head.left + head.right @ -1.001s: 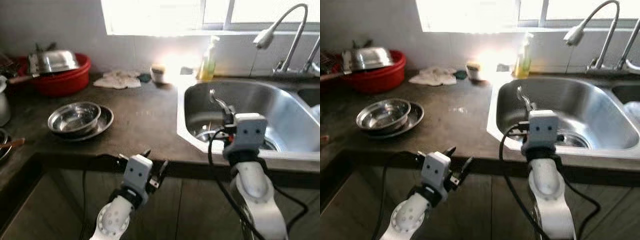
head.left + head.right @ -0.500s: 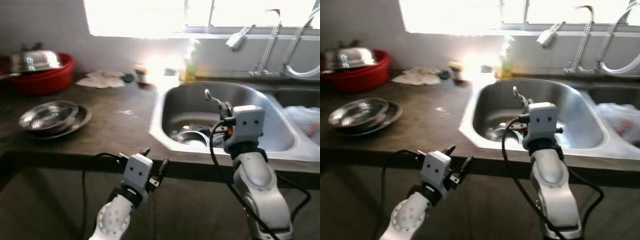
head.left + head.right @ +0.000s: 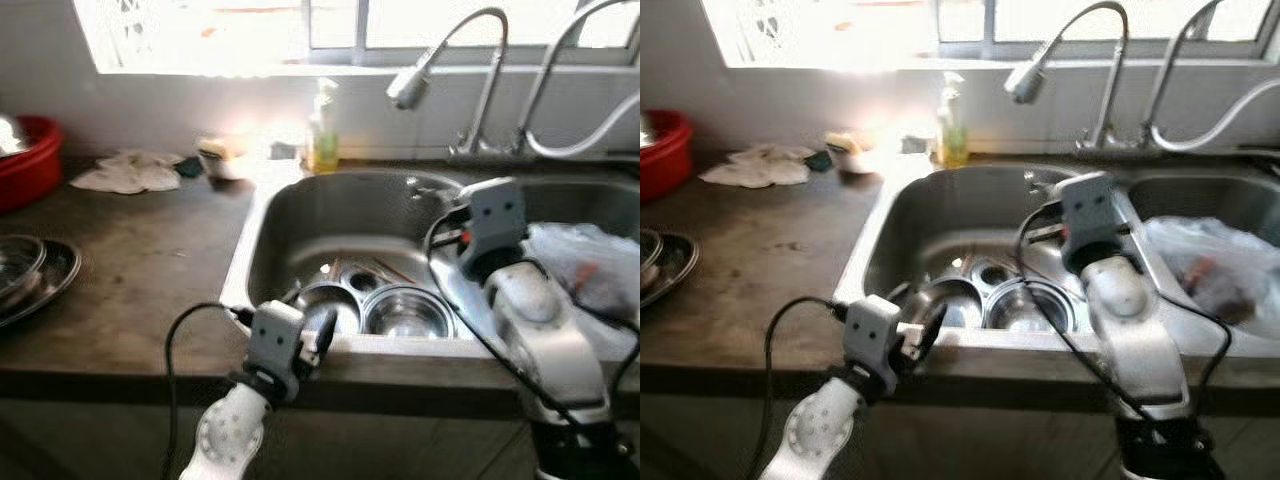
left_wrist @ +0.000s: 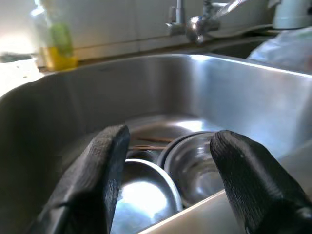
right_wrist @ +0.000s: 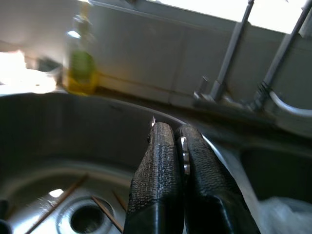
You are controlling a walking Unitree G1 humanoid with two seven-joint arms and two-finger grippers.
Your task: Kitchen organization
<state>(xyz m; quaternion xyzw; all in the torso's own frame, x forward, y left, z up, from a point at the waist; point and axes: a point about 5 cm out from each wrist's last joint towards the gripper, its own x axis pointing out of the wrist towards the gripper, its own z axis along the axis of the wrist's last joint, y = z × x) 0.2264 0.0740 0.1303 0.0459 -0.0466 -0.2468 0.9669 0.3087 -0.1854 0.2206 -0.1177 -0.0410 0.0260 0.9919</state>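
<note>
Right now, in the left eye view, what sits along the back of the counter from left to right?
Red basin → white cloth → small cup → soap bottle → faucet.

Two steel bowls (image 3: 405, 312) sit upright side by side in the sink (image 3: 330, 215)

We count two steel bowls (image 3: 408, 312) in the sink (image 3: 300, 205), plus chopsticks (image 3: 385, 268), number unclear. We note two faucets (image 3: 470, 60), one soap bottle (image 3: 322, 128), one red basin (image 3: 25, 160), one plastic bag (image 3: 590, 265).
</note>
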